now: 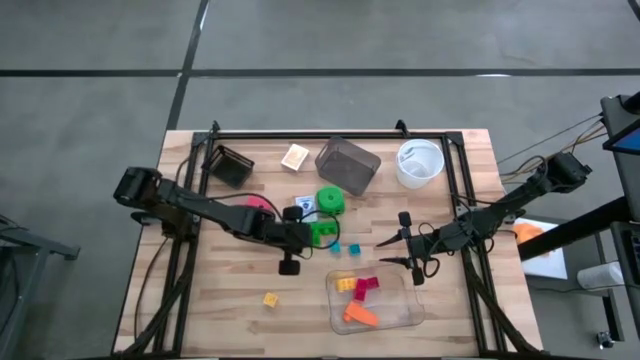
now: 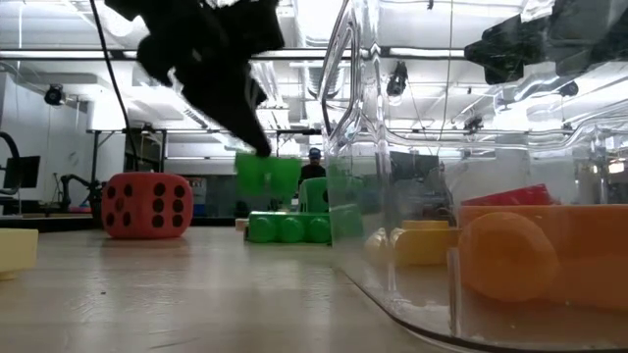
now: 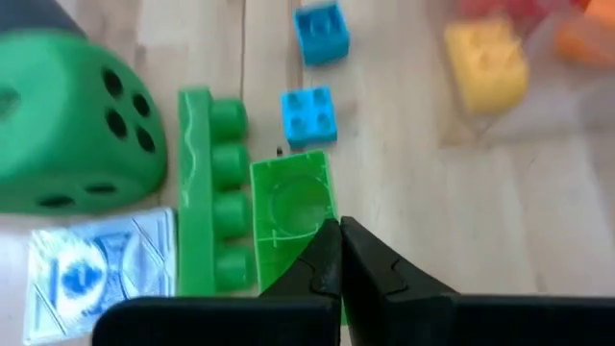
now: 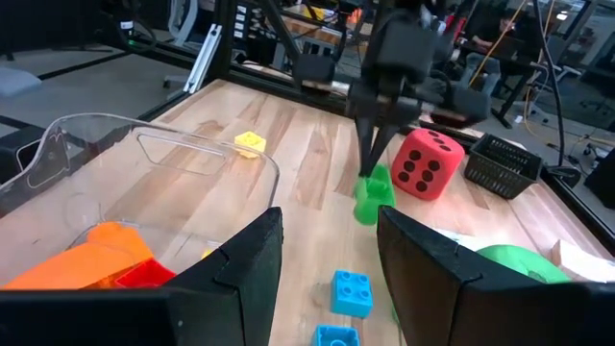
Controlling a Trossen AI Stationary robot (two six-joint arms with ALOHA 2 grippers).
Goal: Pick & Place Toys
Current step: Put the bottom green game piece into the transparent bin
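the left end effector sits near the middle of the worktop, its fingers pressed together on a small green brick. in the low view that brick hangs clear of the wood, just above a longer green brick that lies flat on the worktop. beside the long brick stand the green die and the white-blue card pack. the pink-red die rests behind the left arm, partly hidden from above.

two teal bricks lie between the green pieces and the clear tray. the tray holds a yellow brick, a pink brick and an orange brick. another yellow brick lies alone on the wood, well apart from the tray.

the right end effector hovers just beside the tray's far corner, its fingers partly open and holding nothing.

toward the back of the worktop are a tan block, a dark mesh basket, a tilted dark bin and a white round bowl.
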